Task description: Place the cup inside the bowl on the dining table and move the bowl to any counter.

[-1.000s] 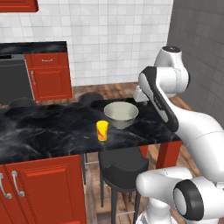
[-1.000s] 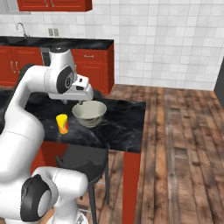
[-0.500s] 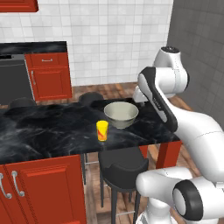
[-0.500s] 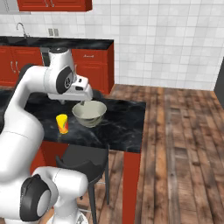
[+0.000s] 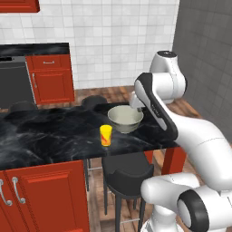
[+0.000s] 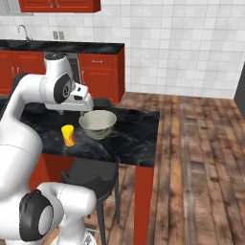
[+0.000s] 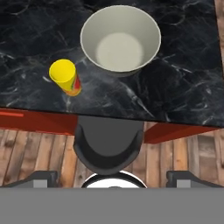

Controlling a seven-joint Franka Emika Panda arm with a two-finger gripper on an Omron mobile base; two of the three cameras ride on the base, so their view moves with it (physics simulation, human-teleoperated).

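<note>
Change noted: the jaws have spread to full width during the last second and hold nothing, so the gripper [image 7: 113, 177] appears readied for a pick; no grasp begun. The cup [image 7: 65, 77] stands upright on the dining table [image 7: 183, 92], left of the bowl [image 7: 120, 39], apart from it, well below the jaws.

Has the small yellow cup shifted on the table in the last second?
No. The small yellow cup stands at the same spot beside the pale grey-green bowl.
</note>
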